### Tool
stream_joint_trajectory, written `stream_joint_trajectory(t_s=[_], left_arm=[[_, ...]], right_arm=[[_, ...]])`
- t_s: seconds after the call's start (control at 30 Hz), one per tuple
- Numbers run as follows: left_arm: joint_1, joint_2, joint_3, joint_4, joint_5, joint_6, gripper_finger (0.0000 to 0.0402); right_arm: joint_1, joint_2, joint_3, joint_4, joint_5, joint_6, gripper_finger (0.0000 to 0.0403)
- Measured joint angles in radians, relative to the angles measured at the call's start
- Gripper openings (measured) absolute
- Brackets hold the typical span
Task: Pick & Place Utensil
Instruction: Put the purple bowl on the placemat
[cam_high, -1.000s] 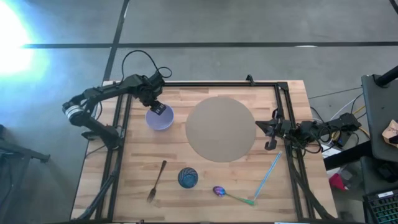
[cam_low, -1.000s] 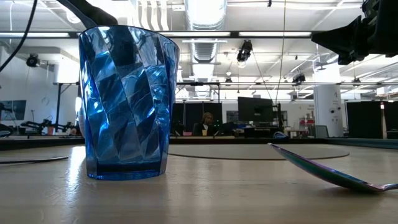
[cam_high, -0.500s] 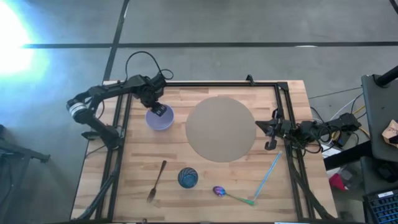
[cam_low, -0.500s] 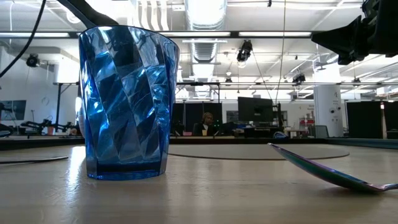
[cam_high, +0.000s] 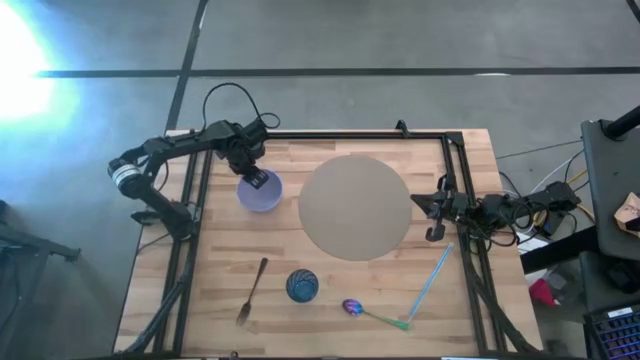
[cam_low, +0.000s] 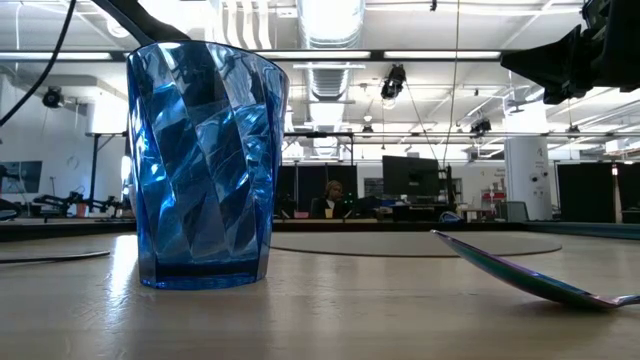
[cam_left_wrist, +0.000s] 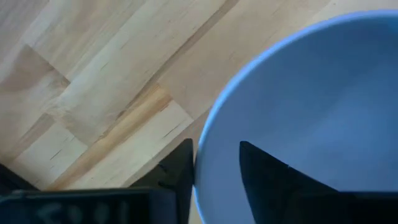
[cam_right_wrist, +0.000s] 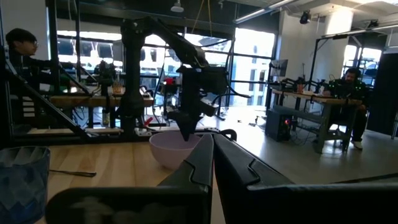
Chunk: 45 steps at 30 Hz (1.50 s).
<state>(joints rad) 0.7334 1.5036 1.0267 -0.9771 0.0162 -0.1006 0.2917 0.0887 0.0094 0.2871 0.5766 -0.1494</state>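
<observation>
1. Here, in the high view, the left gripper (cam_high: 256, 180) is at the far-left rim of a lavender bowl (cam_high: 262, 195), which stands on the wooden counter (cam_high: 220, 260) just left of a round tan mat (cam_high: 355, 206).
2. In the same view, a dark fork (cam_high: 251, 291) lies near the front left of the counter, a blue cup (cam_high: 302, 286) stands just right of it, and a spoon with a shiny purple head (cam_high: 353, 307) lies right of the cup. A light blue straw (cam_high: 430, 282) lies slanted at the front right.
3. The right gripper (cam_high: 433, 215) waits at the right edge of the counter, beside the mat, apart from all utensils.
4. In the low view, the blue cup (cam_low: 203, 165) stands upright close to the camera, and the spoon (cam_low: 520, 275) rests to its right with one end raised off the counter. The fork (cam_low: 55, 256) shows only as a thin line at the left.
5. In the left wrist view, the two dark fingers (cam_left_wrist: 183, 168) stand on both sides of the bowl's rim (cam_left_wrist: 214, 118), one outside and one inside; they are closing but do not grasp the bowl yet.
6. In the right wrist view, the right fingers (cam_right_wrist: 199, 163) are pressed together and hold nothing. Beyond them the bowl (cam_right_wrist: 174, 149) and the left arm above it are visible, with the cup (cam_right_wrist: 22, 180) at the side.
</observation>
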Motion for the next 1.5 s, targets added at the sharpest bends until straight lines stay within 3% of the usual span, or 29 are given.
stream_joint_trajectory(t_s=[0.33,0.87,1.2,1.5], left_arm=[[0.002,0.000,0.000,-0.001,0.004,0.040,0.0007],[0.002,-0.032,0.000,-0.011,-0.002,0.016,0.0002],[-0.009,-0.160,0.001,-0.005,-0.019,-0.034,0.0001],[-0.095,-0.289,0.001,0.103,-0.095,-0.098,0.0001]], right_arm=[[0.000,0.000,0.000,0.000,0.000,0.000,0.0008],[0.000,0.000,0.000,0.000,0.000,0.000,0.0008],[0.000,0.000,0.000,0.000,0.000,0.000,0.0008],[0.000,0.000,0.000,0.000,0.000,0.000,0.0008]])
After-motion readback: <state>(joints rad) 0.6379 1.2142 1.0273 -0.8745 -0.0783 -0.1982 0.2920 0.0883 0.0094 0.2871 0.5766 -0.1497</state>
